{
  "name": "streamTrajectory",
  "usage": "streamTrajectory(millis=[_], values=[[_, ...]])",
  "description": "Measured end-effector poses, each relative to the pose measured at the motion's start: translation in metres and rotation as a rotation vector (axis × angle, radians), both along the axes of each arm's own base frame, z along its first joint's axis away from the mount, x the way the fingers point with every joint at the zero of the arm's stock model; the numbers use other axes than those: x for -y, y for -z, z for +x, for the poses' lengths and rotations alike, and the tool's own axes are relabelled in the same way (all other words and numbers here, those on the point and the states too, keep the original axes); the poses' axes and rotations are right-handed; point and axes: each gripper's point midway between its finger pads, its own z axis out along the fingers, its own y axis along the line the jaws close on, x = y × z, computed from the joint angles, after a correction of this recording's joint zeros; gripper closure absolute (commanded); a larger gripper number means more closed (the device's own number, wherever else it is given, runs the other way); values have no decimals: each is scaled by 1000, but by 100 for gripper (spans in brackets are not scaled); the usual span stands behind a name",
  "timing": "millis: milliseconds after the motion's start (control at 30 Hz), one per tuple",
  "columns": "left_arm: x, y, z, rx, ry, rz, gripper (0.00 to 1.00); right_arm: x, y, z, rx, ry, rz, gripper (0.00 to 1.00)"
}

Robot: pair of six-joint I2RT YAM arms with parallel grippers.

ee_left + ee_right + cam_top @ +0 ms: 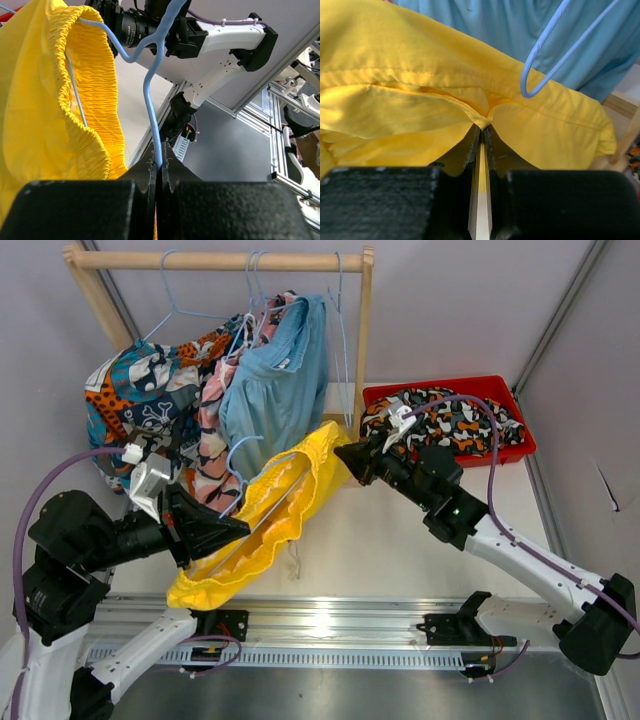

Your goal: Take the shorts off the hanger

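Fabric-wise, nips yellow shorts (420, 110) in right gripper (481, 131), clamps hanger wire (149, 95) in left gripper (159, 162), risks elastic waistband (95, 75) beside it catching that wire under crooked pull.

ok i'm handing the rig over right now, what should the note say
Left end effector: shut on the blue wire hanger.
Right end effector: shut on a fold of the yellow shorts.
The yellow shorts are stretched between the two arms, with the hanger wire inside the waistband.
Done: the blotched shorts lie in the red bin.
Left: pull the yellow pair free. The light blue shorts, pink shorts and patchwork shorts hang bunched on the wooden rack.
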Motion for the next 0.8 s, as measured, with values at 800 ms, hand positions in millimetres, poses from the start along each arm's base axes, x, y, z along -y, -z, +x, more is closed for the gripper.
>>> streamTrajectory(millis=[800], values=[[15,10,1,-19,94,4,100,124,-56,95,32,278,207,100]])
